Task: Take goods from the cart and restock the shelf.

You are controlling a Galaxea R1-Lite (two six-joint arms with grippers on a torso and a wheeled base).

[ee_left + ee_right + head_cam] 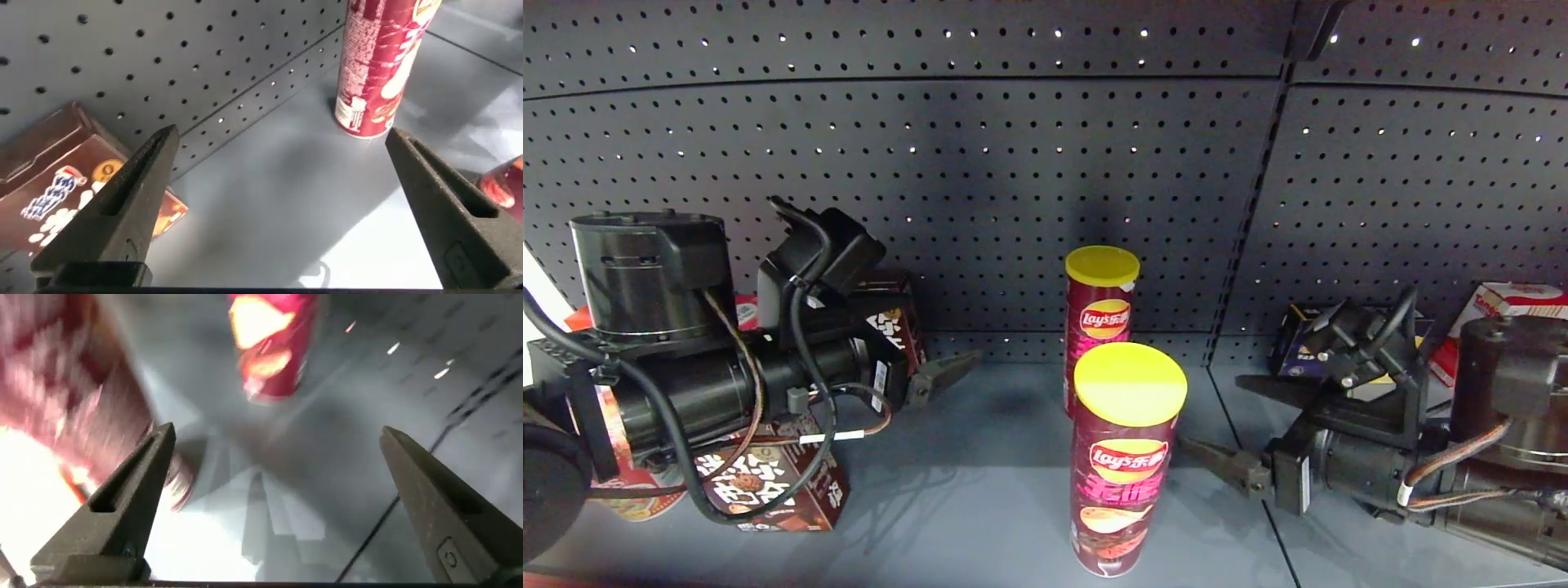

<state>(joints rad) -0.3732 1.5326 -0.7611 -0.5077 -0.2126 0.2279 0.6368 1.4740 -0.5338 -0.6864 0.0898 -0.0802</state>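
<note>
I find the left gripper (282,139) and right gripper (275,434) both spread and empty, at 9 and 3 o'clock of the near maroon cardboard crisp tube with yellow plastic lid (1125,457), which I judge already shelved. It stands upright on the grey metal shelf (980,498) with its label outward. A matching tube (1099,314) is in file at its 12 o'clock.

The setting was a shop, seen close up. A grey metal shelf (980,490) ran beneath a dark perforated back panel (1013,163) of the kind used in store fittings. Packaged snacks stood on it: a yellow-lidded crisp tube (1125,465) mid-shelf, a second tube (1099,318) behind it, brown snack boxes (776,490) toward the left end and more cartons (1515,302) toward the right end.
</note>
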